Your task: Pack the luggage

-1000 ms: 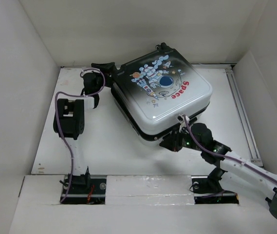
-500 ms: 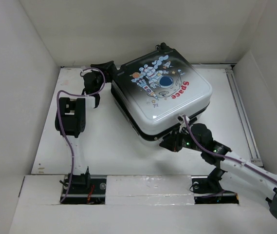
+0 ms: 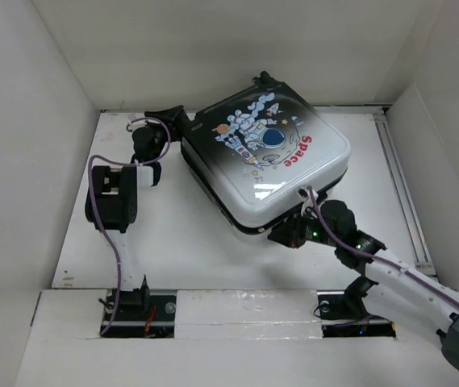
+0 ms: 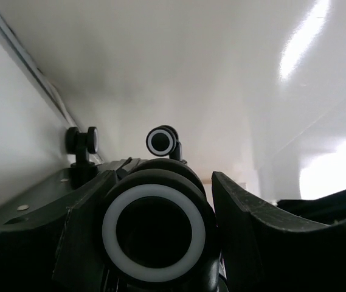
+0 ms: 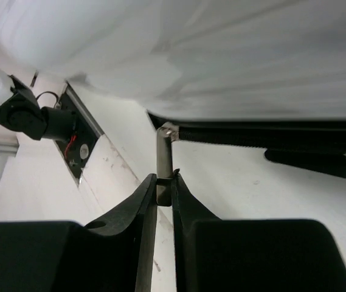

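Note:
The luggage (image 3: 265,157) lies closed on the white table, astronaut print and red "Space" word facing up. My left gripper (image 3: 177,118) is at its far-left corner, shut on one black wheel (image 4: 154,228), with a finger on each side of the wheel. Two more wheels (image 4: 160,141) show beyond it. My right gripper (image 3: 284,235) is at the near edge of the luggage, shut on the metal zipper pull (image 5: 164,163), which hangs from the black zipper line (image 5: 264,135) under the white shell.
White walls close in the table on the left, back and right. A metal rail (image 3: 398,181) runs along the right side. The arm bases and a white ledge (image 3: 237,310) lie at the near edge.
The luggage has turned slightly counterclockwise and shifted slightly left. My left gripper moved that way with the wheel. My right gripper moved only a little and stays shut on the zipper pull.

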Action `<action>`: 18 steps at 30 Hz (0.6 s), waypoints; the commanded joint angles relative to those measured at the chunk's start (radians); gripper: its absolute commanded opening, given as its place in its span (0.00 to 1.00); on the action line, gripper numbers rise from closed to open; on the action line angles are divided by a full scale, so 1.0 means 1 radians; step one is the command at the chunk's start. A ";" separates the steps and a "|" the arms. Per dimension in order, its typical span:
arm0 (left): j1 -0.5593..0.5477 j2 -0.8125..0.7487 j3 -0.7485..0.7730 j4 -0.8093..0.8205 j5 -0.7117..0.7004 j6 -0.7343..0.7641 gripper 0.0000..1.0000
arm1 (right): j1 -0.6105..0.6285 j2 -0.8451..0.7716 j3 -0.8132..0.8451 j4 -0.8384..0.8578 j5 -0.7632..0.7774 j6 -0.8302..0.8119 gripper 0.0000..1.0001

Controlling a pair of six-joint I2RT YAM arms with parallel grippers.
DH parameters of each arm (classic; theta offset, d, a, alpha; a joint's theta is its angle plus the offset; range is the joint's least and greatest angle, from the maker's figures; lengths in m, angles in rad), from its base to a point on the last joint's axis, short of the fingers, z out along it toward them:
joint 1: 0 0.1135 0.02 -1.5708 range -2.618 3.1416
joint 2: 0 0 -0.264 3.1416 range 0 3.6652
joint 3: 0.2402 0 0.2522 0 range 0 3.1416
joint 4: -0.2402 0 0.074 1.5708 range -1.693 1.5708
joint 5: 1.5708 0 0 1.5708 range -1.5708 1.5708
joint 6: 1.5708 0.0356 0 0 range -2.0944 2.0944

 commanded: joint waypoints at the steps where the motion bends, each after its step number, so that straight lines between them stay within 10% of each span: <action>1: 0.068 -0.169 -0.136 0.104 -0.020 0.135 0.00 | -0.125 0.026 0.106 0.083 -0.102 -0.046 0.00; 10: 0.039 -0.668 -0.729 0.193 -0.147 0.215 0.00 | -0.405 0.281 0.344 0.073 -0.320 -0.155 0.00; 18: 0.039 -1.226 -0.965 -0.296 -0.288 0.421 0.00 | -0.168 0.009 0.047 -0.068 -0.170 -0.098 0.00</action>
